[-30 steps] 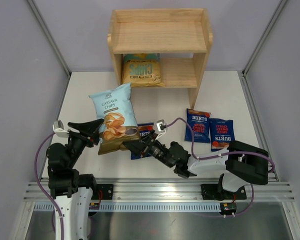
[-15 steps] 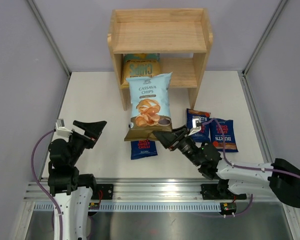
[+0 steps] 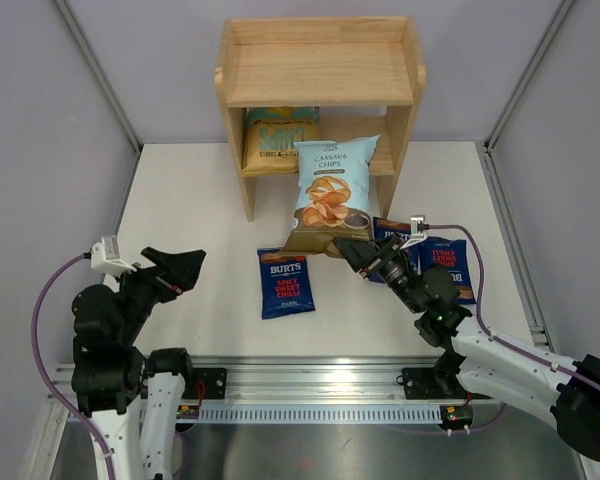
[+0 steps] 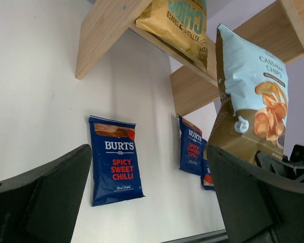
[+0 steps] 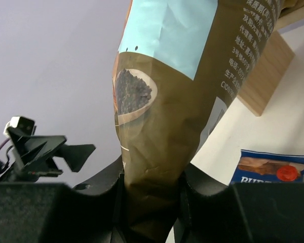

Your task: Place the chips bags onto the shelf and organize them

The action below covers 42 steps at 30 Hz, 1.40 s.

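Cassava bag [image 3: 333, 190] moved right toward shelf [image 3: 320, 75], upright, top up, right jaws pinching bottom, left jaws spread

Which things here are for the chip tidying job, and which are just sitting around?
For the job: Cassava Chips bag, yellow bag, three Burts bags, shelf, right gripper.
Not for the job: table, purple cables, metal rail.

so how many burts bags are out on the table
3. One Burts bag lies alone mid-table; a second bag and third bag sit side by side to its right, partly behind the right arm.
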Each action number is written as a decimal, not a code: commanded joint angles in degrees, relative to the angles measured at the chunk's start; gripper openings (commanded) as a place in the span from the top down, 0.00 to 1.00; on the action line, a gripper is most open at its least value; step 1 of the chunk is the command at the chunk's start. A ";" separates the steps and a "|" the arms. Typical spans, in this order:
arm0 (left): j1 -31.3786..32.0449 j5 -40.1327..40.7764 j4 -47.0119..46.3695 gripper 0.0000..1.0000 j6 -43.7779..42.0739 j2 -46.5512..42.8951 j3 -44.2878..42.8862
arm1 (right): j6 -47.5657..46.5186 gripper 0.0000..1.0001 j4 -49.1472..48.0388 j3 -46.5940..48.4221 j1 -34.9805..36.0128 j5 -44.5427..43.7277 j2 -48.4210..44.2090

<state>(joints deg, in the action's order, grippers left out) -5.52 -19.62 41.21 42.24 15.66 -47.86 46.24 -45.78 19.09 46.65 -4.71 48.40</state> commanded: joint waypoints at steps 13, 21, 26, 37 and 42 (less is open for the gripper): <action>0.16 -5.43 2.65 0.01 -16.83 2.36 -0.92 | 19.58 1.00 -9.85 16.58 -22.82 26.23 15.22; 0.24 -5.70 3.61 0.01 -21.75 1.75 0.48 | 26.88 1.00 -7.03 25.54 -32.58 34.06 24.27; 0.25 -8.24 1.94 0.01 -22.20 0.60 2.06 | 31.10 1.00 -7.75 29.77 -35.40 38.10 32.00; 1.39 -9.83 0.98 0.01 -22.81 -1.07 2.68 | 35.32 0.99 -8.89 36.19 -38.21 37.76 40.10; 1.83 -9.83 0.98 0.01 -22.73 -1.42 2.77 | 34.53 0.87 -5.91 36.37 -39.62 35.47 41.42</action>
<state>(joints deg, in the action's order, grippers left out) -4.03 -27.53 45.19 20.71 14.94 -45.30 79.92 -49.36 52.29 8.14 32.10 89.41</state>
